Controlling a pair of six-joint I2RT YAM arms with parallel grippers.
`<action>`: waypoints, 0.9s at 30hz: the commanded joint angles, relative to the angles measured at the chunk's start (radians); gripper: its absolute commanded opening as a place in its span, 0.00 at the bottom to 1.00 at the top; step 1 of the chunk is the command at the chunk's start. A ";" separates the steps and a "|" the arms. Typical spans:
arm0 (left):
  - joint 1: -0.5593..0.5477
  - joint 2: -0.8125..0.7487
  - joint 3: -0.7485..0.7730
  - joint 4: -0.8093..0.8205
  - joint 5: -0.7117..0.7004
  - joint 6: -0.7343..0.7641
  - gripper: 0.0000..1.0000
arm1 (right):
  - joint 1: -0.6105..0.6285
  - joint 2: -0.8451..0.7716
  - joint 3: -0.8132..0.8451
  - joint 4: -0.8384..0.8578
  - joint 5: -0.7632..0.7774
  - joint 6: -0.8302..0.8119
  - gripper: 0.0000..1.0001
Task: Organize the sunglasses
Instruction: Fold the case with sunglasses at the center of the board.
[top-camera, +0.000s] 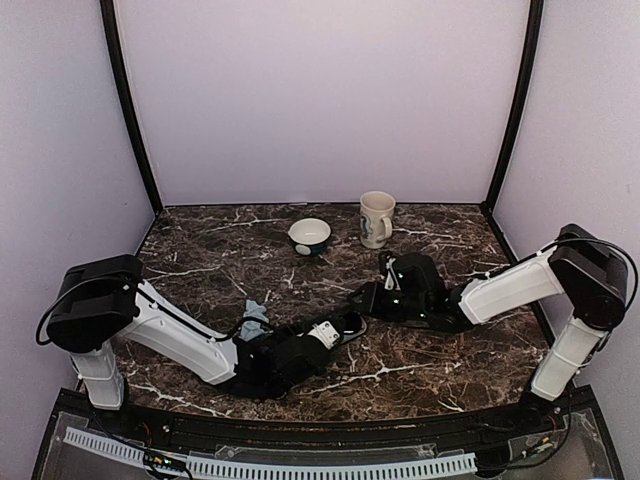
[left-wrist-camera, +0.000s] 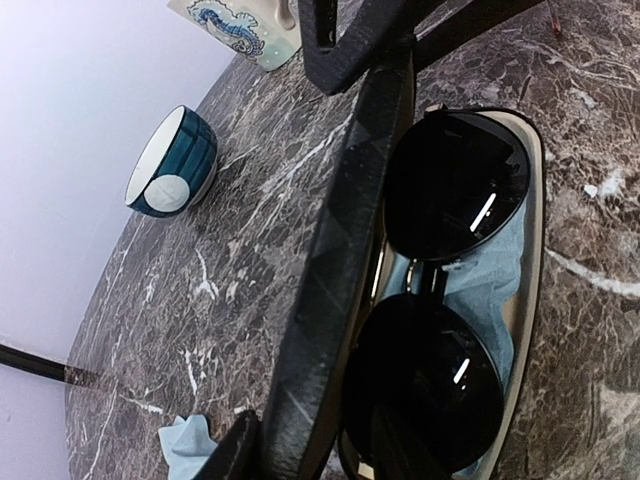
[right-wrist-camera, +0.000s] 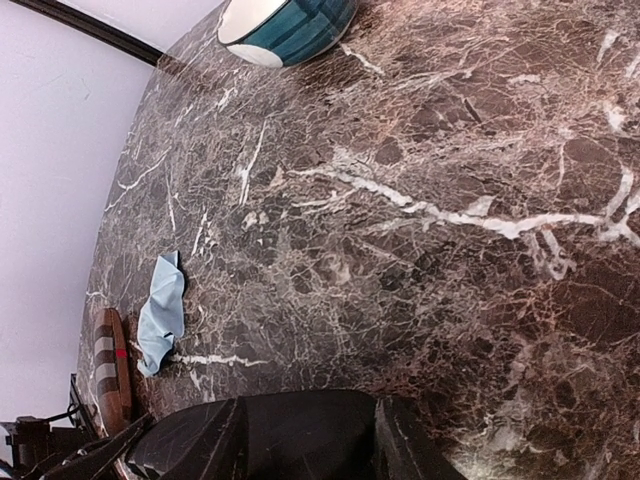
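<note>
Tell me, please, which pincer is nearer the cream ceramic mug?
Right. The right pincer sits in front of the mug; the left pincer is further off, beside the dark wire-framed sunglasses.

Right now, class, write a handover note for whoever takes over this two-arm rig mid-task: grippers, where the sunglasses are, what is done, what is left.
Left gripper: low at the black glasses case, beside its open lid; partly open; whether it is opening or closing cannot be told.
Right gripper: at the case's far side; also partly open; any motion also unclear.
Sunglasses: lying lenses up inside the open case.
Done: the glasses are in the case.
Left: probably closing the lid.
The brown striped case and light blue cloth lie apart from it.
</note>
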 joint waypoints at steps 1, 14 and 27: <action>-0.017 0.017 0.005 -0.077 0.049 -0.041 0.39 | 0.032 0.018 -0.044 -0.101 -0.019 0.005 0.42; -0.032 0.012 0.017 -0.149 0.137 -0.119 0.49 | 0.050 0.020 -0.078 -0.100 0.008 0.009 0.40; -0.049 -0.013 0.005 -0.213 0.178 -0.161 0.55 | 0.062 0.013 -0.087 -0.119 0.028 0.004 0.40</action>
